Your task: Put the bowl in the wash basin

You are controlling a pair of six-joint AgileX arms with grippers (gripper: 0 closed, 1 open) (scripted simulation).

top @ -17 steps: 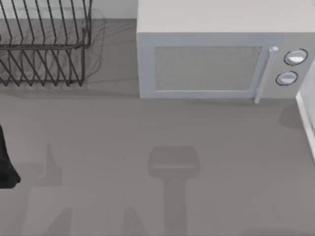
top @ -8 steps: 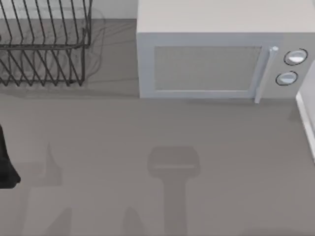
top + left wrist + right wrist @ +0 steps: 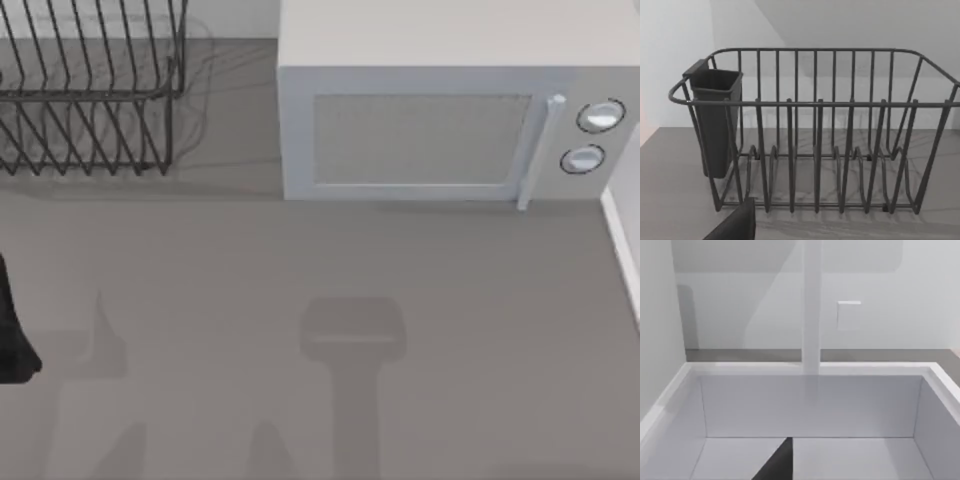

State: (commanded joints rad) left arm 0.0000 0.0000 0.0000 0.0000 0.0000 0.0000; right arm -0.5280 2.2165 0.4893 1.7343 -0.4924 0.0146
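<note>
Grip first: a dark sliver of the left gripper [image 3: 737,224] juts in at the edge of its wrist view, and whether it is released or clenched I cannot tell. Straight ahead of it, close, stands the dish rack [image 3: 815,150], wire dividers upright, with a dark cutlery cup [image 3: 715,120] hooked on one end wall. No bowl sits in those slots.

Over to the right gripper [image 3: 776,464]: again just a dark wedge, so its grip cannot be told either. Directly beneath and ahead of it is the white wash basin [image 3: 805,369], with the faucet [image 3: 811,305] rising behind the far rim. The bowl is not in the part of the basin I can see, and where it lies I cannot tell.

Farther out, the left arm [image 3: 12,335] hangs at the table's [image 3: 300,260] left edge, well short of the rack. The microwave [image 3: 420,130] stands shut between rack and basin.

And the change? A soft shadow beside the microwave's right end a second ago has slid toward the basin and faded out, while the left arm has not budged. My read: the right arm has shifted over the basin, and with no bowl found on the table, the task looks near its end.
</note>
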